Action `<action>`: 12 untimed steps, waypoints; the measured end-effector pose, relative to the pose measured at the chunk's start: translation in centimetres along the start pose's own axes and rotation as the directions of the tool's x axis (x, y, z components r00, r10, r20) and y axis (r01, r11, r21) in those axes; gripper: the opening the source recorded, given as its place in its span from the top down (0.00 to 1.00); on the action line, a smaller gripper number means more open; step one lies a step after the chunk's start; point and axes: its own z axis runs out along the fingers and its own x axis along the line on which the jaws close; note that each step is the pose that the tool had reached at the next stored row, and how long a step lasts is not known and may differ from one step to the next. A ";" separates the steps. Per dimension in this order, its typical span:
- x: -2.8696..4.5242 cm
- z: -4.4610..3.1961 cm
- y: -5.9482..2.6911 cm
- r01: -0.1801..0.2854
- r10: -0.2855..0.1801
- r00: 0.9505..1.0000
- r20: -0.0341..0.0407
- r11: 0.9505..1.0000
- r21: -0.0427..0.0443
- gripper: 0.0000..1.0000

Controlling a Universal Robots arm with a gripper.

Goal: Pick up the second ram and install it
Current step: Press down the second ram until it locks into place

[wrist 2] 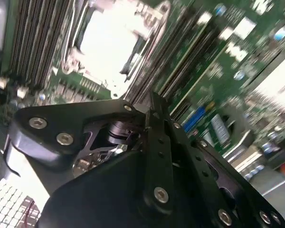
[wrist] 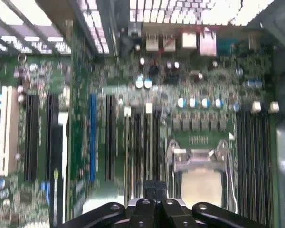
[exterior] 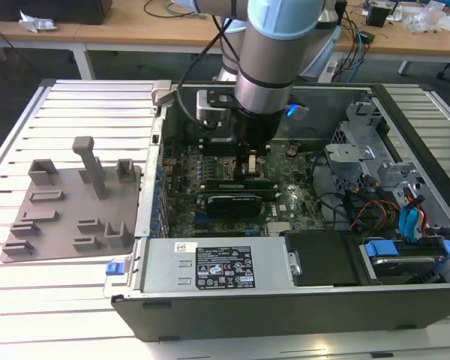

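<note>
Green motherboard (exterior: 232, 187), grey tray (exterior: 71, 206) beside case, end effector (wrist: 154, 192) grip unclear

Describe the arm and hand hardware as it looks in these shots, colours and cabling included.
The arm is a silver-grey cylinder with a light blue joint cap on top and black cables running alongside. A small blue light glows at its wrist. The hand is matte black, built from flat linkage plates joined by round silver bolts.

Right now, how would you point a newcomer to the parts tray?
Find the open computer case in the middle of the slatted metal table. Just outside its wall, on the exterior view's left, a flat grey plastic tray lies on the slats. It alone carries upright grey blocks and one tall post.
</note>
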 end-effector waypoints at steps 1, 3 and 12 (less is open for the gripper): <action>0.01 0.21 1.09 0.000 0.000 1.000 0.000 1.000 0.001 0.90; 0.03 0.53 2.77 0.000 0.000 1.000 0.000 1.000 0.004 0.90; 0.06 1.38 4.15 0.000 0.000 1.000 0.001 1.000 0.008 0.90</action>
